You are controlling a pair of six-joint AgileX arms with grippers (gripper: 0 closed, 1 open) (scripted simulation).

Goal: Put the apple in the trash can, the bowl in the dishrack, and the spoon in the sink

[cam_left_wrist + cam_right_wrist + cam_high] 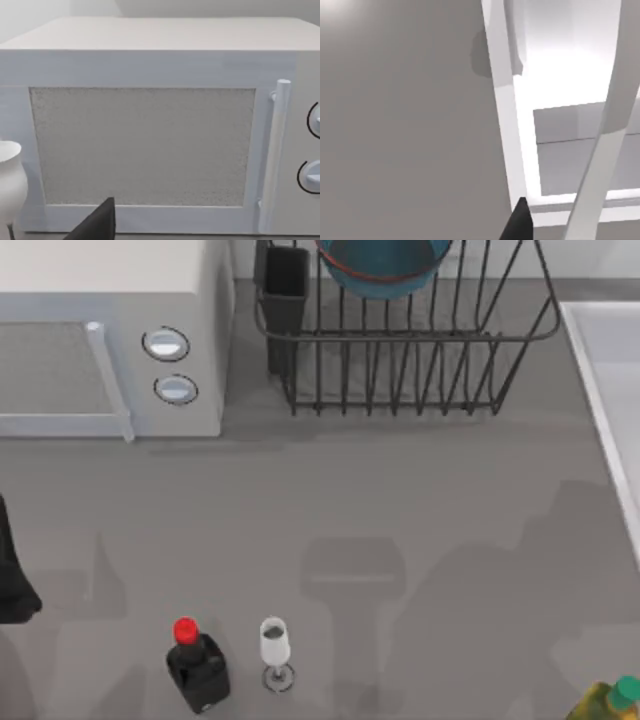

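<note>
No readable writing anywhere; the deep-blue bowl (385,265) with its reddish rim sits in the black wire dishrack (420,360) at the back of the bench (400,520), utensil cup (285,290) at the rack's left corner. The white-rimmed sink (612,370) lies at the right edge, its basin bare where visible in the right wrist view. Left hand (95,225) faces the microwave (110,340), right hand (520,220) sits over the sink rim; cannot tell either's grip.
</note>
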